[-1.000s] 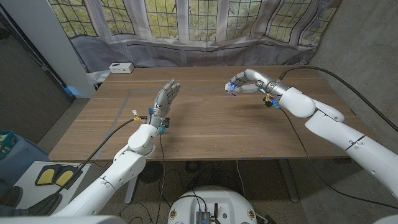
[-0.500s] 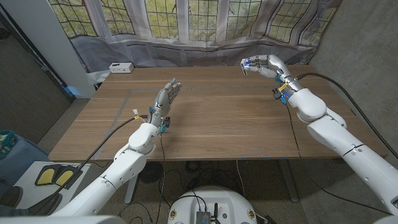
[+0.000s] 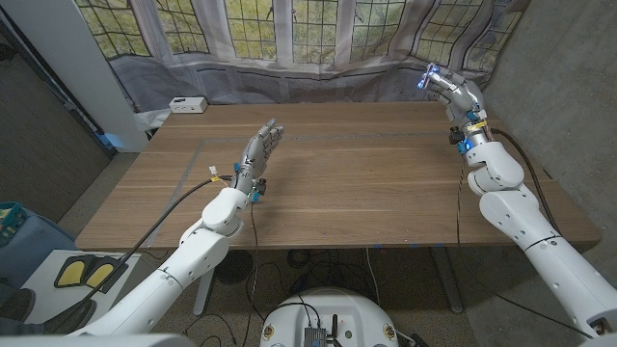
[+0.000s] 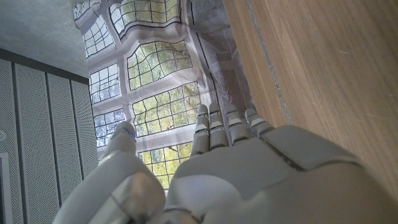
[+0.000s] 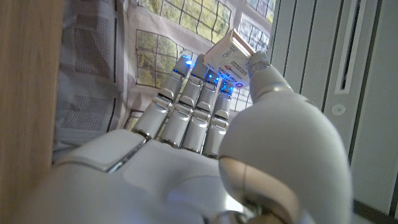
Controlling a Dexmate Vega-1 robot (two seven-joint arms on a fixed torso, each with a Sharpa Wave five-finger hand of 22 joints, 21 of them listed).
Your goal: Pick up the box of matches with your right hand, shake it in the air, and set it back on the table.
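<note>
Both arms wear glossy white rounded shells. The left hand (image 3: 259, 152) and right hand (image 3: 451, 89) are silver-grey metal with segmented fingers. Blue clips mark the wrists; black cables trail along each arm.

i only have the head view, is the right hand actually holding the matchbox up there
Observer: Yes. In the right wrist view the box of matches is pinched between the thumb and fingertips of the right hand.
Operator: which way is the box sitting
Observer: Tilted, with a printed face toward the wrist camera.
Operator: left hand got anything in it
Observer: No. The left wrist view shows the left hand with straight fingers holding nothing.
</note>
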